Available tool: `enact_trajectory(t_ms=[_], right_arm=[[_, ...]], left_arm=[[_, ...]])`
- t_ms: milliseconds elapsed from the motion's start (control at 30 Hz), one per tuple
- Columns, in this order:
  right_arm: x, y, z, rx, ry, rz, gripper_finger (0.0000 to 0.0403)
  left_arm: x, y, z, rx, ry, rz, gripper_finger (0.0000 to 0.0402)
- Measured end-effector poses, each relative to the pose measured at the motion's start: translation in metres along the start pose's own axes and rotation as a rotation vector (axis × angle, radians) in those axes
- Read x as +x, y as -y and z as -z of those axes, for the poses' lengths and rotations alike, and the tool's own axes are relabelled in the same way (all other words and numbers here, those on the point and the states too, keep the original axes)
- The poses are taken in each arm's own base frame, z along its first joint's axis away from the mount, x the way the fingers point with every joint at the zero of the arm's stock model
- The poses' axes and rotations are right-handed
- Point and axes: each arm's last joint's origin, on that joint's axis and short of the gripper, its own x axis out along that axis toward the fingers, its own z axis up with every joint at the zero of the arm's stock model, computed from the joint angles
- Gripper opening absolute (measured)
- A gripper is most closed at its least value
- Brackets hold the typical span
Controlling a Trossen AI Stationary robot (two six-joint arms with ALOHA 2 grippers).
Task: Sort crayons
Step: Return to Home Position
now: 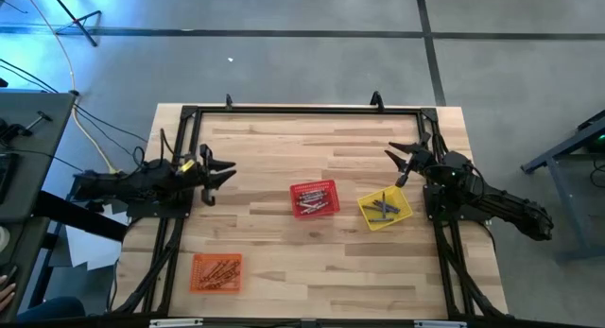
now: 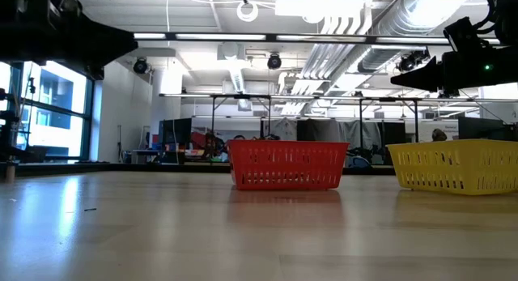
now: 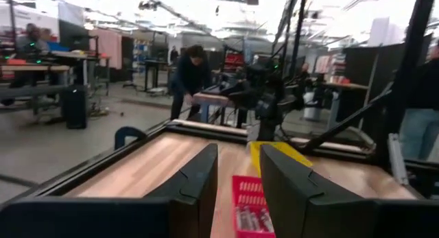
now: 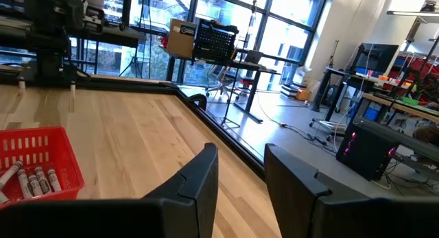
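The crayons lie in three mesh baskets on the wooden table. Grey ones lie in the red basket point(image 1: 314, 198) at the middle, bluish ones in the yellow basket point(image 1: 385, 208) to its right, orange ones in the orange basket point(image 1: 217, 271) at the near left. The red basket's crayons also show in the right wrist view point(image 4: 31, 180) and the left wrist view point(image 3: 250, 217). My left gripper point(image 1: 222, 173) is open and empty above the table's left side. My right gripper point(image 1: 397, 163) is open and empty above the far right, beyond the yellow basket.
A black frame point(image 1: 302, 108) runs around the table's edges. Bare wood lies between the baskets and along the far side. People stand in the room beyond the table in the left wrist view point(image 3: 188, 77).
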Motion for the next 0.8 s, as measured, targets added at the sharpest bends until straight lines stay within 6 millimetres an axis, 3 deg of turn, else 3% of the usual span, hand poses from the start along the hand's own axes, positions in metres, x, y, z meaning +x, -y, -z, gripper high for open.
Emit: enact_trajectory(t_ms=[800], right_arm=[[0.0, 0.0, 0.0, 0.0, 0.0, -0.001, 0.0112]], left_arm=[[0.0005, -0.0028, 0.0012, 0.009, -0.011, -0.03, 0.0099]])
